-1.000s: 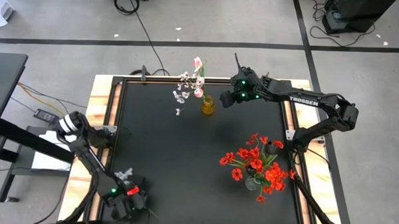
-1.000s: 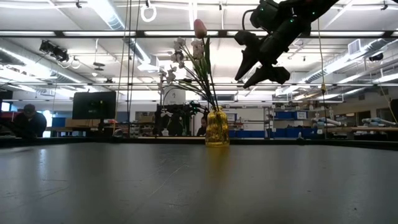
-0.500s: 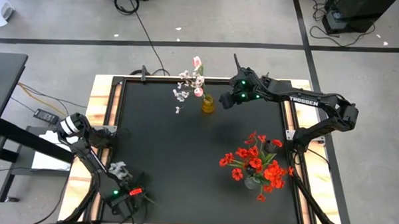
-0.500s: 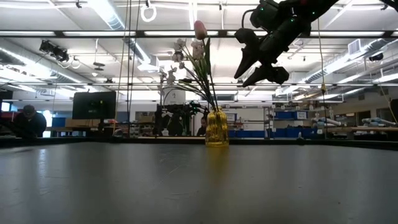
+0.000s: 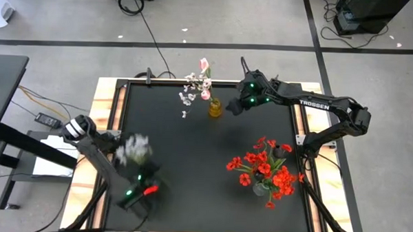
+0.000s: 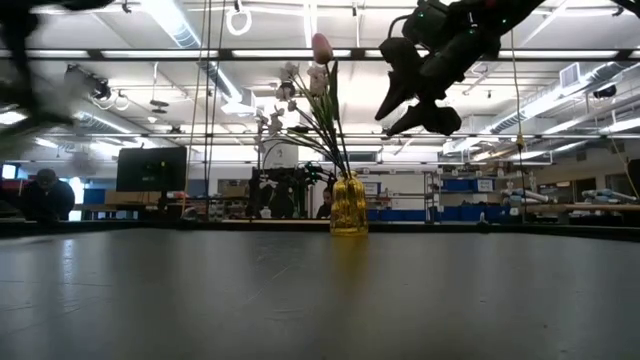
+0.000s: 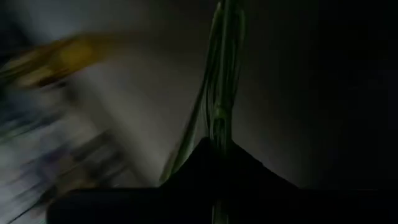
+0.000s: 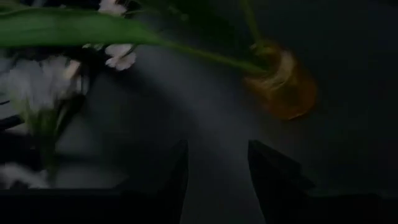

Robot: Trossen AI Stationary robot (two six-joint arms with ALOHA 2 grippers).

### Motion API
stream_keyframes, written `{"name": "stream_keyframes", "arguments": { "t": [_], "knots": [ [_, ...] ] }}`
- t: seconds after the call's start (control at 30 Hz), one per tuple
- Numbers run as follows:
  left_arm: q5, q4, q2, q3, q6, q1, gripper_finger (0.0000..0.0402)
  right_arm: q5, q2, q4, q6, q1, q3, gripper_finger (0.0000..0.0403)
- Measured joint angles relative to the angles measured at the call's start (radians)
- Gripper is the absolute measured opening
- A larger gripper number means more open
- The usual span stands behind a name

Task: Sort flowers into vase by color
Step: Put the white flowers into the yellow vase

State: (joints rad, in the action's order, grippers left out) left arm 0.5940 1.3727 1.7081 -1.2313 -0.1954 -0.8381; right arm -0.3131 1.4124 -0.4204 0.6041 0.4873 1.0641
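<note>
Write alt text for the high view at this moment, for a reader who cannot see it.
Seen from above, the left gripper lifts a white flower spray at the black table's near left. The right gripper hovers open by a yellow vase holding pink and white flowers; red flowers fill another vase at right.

Two vases stand on the one black table (image 5: 191, 157): an amber vase (image 5: 215, 108) at twelve o'clock and a clear vase (image 5: 261, 189) at four o'clock. One bunch of red flowers (image 5: 263, 169) fills the clear vase. Two pink tulip buds (image 5: 204, 64) and several white sprays (image 5: 188, 96) sit in the amber vase; one more white spray (image 5: 133, 149) shows at eight o'clock.
</note>
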Motion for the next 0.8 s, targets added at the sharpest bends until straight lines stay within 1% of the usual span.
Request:
{"name": "stream_keyframes", "arguments": {
  "t": [0.1,0.13,0.17,0.27,0.37,0.47,0.63,0.73,0.8],
  "knots": [
    [0.239,0.177,-0.009,-0.021,0.011,0.093,0.0019,-0.125,0.0,0.028,0.035,0.0,0.0,0.0174],
    [0.294,0.202,-0.021,-0.024,0.023,0.128,0.0019,-0.177,0.0,0.053,0.05,0.0,0.0,0.0174],
    [0.337,0.204,-0.038,-0.028,0.072,0.166,0.0019,-0.23,0.0,0.082,0.063,-0.001,0.0,0.0174],
    [0.428,0.122,-0.1,-0.038,0.274,0.269,0.0019,-0.367,0.0,0.194,0.104,-0.009,0.0,0.0174],
    [0.512,-0.014,-0.16,-0.048,0.495,0.377,0.0019,-0.441,0.0,0.313,0.126,-0.028,0.0,0.0174],
    [0.527,-0.229,-0.208,-0.057,0.768,0.469,0.0019,-0.453,0.0,0.387,0.146,-0.059,0.0,0.0174],
    [0.511,-0.745,-0.237,-0.059,1.32,0.554,0.0019,-0.43,0.0,0.428,0.152,-0.117,0.0,0.0174],
    [0.453,-1.007,-0.237,-0.059,1.595,0.574,0.0019,-0.413,0.0,0.484,0.181,-0.148,0.0,0.0174],
    [0.391,-1.106,-0.237,-0.059,1.691,0.584,0.0019,-0.412,0.0,0.54,0.207,-0.168,0.0,0.0174]
  ]
}}
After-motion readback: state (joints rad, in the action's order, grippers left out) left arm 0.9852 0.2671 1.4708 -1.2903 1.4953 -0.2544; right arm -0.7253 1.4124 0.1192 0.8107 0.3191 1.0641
